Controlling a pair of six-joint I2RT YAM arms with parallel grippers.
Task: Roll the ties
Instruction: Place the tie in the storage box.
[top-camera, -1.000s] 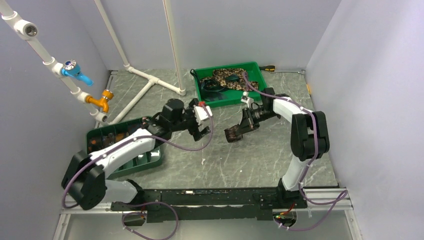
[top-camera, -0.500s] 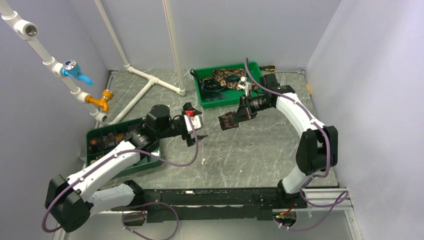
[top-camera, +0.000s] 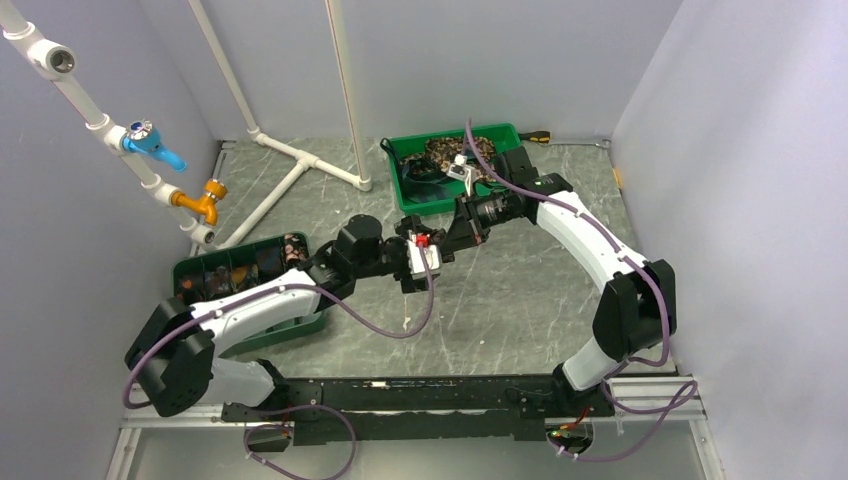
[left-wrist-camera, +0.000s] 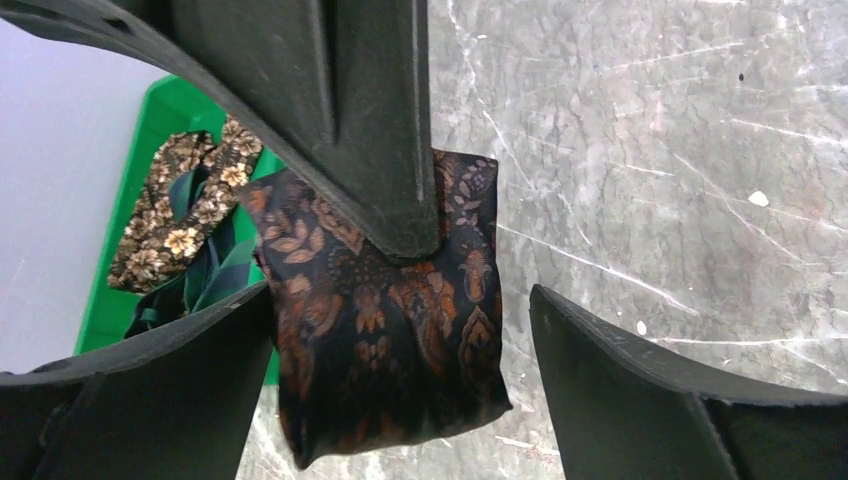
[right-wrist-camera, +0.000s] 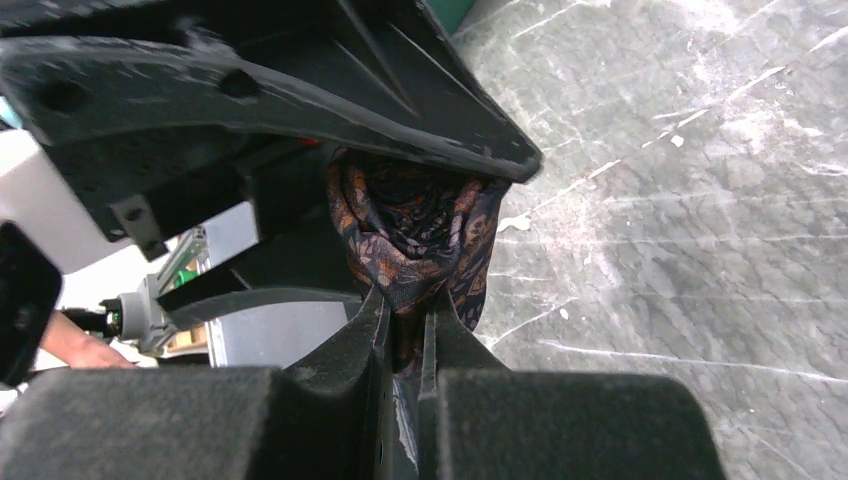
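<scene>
Step in hand: a hand-over, as I read it; the rolling of this tie looks done and the bundle is passing from one arm to the other
Rolled tie (left-wrist-camera: 390, 330): a dark brown bundle with an orange leaf pattern, held in the air above the counter (top-camera: 520, 300), between the two arms and just in front of the green tray (top-camera: 432, 208)
Right claw (right-wrist-camera: 405, 305): pinched almost fully together on the bundle's fabric, which bunches out beyond the fingertips
Left claw (left-wrist-camera: 400, 300): spread wide, one finger on each side of the bundle; the left one looks close to or touching the cloth, the right one stands apart, and it holds nothing
Loose ties (top-camera: 445, 152): a tan-and-brown mottled heap with darker ones, lying in the green tray at the far side
Compartment bin (top-camera: 200, 261): by the left arm, with brownish things in some cells, too small to name; likely where the bundle goes
Next move calls for: the left claw closing across the width of the bundle so the turns stay wound, a firm hold before the right claw opens, then the right fingers drawn out straight
Risk: soft cloth may spring loose or unroll if the right claw lets go early
</scene>
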